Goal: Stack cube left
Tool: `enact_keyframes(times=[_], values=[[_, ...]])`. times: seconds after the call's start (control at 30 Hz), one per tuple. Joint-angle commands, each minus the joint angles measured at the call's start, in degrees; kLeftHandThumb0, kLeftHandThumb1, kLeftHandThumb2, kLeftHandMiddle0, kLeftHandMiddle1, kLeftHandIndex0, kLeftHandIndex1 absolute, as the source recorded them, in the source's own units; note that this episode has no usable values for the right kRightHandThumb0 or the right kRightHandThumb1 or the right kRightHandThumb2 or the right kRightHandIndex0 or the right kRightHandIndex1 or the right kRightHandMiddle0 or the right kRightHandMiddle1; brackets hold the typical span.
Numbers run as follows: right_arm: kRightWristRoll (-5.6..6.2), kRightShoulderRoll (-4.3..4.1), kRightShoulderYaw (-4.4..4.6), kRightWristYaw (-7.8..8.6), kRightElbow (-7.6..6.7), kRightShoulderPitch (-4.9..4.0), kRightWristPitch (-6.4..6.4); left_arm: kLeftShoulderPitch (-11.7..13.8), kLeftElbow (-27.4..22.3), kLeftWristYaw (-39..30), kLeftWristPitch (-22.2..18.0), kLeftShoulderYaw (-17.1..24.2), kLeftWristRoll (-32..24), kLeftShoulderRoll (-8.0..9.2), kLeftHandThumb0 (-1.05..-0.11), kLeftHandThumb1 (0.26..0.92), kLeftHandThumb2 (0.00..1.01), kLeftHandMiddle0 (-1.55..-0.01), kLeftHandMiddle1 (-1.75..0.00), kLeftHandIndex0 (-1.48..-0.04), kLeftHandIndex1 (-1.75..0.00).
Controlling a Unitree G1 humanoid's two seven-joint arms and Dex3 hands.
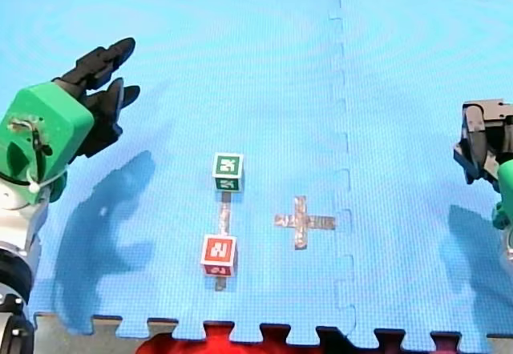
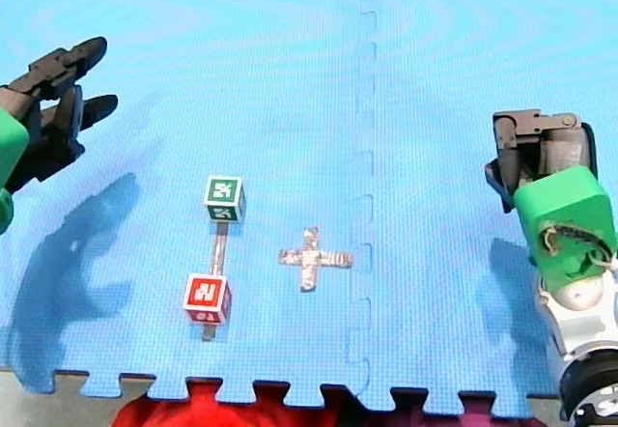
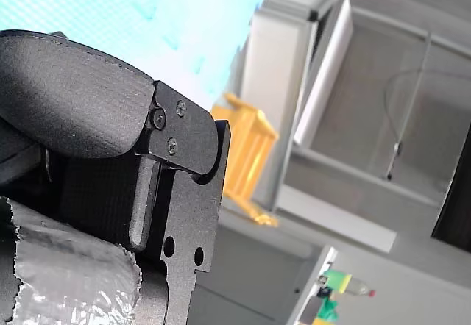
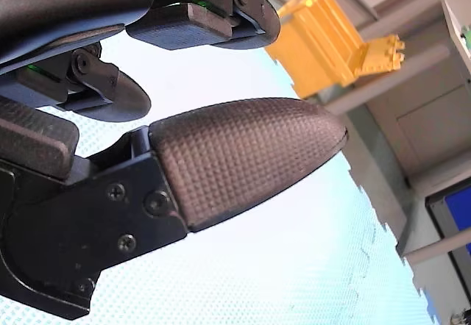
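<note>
Plainly, the red cube [image 1: 218,255] is sitting close to the mat's [image 1: 240,66] near edge, left of its middle seam. The green cube [image 1: 228,172] is standing just beyond it, farther from that edge. The two are lying apart, with a strip of tape [image 1: 225,214] running between them, so their line is pointing straight away from the near edge. A tape cross [image 1: 303,221] is lying just to their right. The left hand [image 1: 98,98] is hovering by the mat's left edge, fingers uncurled and gripping nothing, with both cubes lying to its right and closer to the near edge. The right hand [image 2: 531,152] is hanging by the right edge, fingers curled around nothing, well apart from the cubes. I am judging the left hand the nearer for the reach
</note>
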Motion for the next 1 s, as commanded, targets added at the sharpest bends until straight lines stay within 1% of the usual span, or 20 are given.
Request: enact_keyframes(times=[0.0,0.2,0.7,0.73,0.77,0.8,0.83,0.87,0.9,0.93,0.97], values=[[0.02,-0.1,-0.04,-0.18,-0.04,-0.25,0.21,-0.31,0.02,0.06,0.2,0.05,0.08,0.1,-1.048,0.921,0.82,-0.54,0.0,-0.33,0.0],[-0.01,-0.03,0.04,-0.21,0.0,-0.47,0.44,-0.37,0.0,0.19,0.16,-0.01,0.16,0.19,-1.048,0.921,0.82,-0.54,0.0,-0.33,0.0],[-0.58,0.21,0.62,-1.26,0.06,-0.93,0.96,-0.73,-0.28,0.06,0.28,-0.26,0.26,0.27,-1.048,0.921,0.83,-0.55,0.0,-0.34,0.0],[-0.64,0.23,0.65,-1.36,0.04,-0.94,0.97,-0.73,-0.29,-0.05,0.18,-0.29,0.26,0.24,-1.048,0.921,0.83,-0.64,-0.05,-0.34,0.0],[-0.7,0.26,0.68,-1.46,0.02,-0.94,0.97,-0.67,-0.22,-0.14,0.03,-0.26,0.18,0.11,-1.048,0.921,0.83,-0.9,-0.24,-0.35,0.0],[-0.77,0.28,0.7,-1.56,-0.01,-0.94,0.96,-0.61,-0.15,-0.2,-0.09,-0.16,0.05,-0.02,-1.048,0.921,0.83,-0.99,-0.61,-0.37,0.0],[-0.83,0.29,0.73,-1.65,-0.03,-0.94,0.96,-0.55,-0.1,-0.39,-0.19,0.13,-0.31,-0.24,-1.048,0.921,0.82,-1.0,-0.93,-0.39,0.0],[-0.9,0.3,0.76,-1.75,-0.06,-0.93,0.95,-0.43,-0.11,-0.15,-0.53,0.37,-0.59,-0.69,-1.048,0.921,0.82,-0.95,-1.41,-0.39,0.0],[-0.97,0.3,0.77,-1.83,-0.08,-0.93,0.95,-0.32,-0.13,0.42,-0.99,0.47,-0.64,-1.1,-1.048,0.921,0.82,-0.94,-1.57,-0.39,0.0],[-1.05,0.33,0.79,-1.92,-0.1,-0.91,0.93,-0.17,-0.17,1.22,-1.56,0.47,-0.51,-1.44,-1.048,0.921,0.82,-0.93,-1.66,-0.4,0.0],[-1.11,0.35,0.81,-2.0,-0.11,-0.89,0.94,0.15,-0.21,3.09,-2.5,0.43,-0.18,-2.11,-1.048,0.921,0.82,-0.91,-1.71,-0.45,-0.03]])
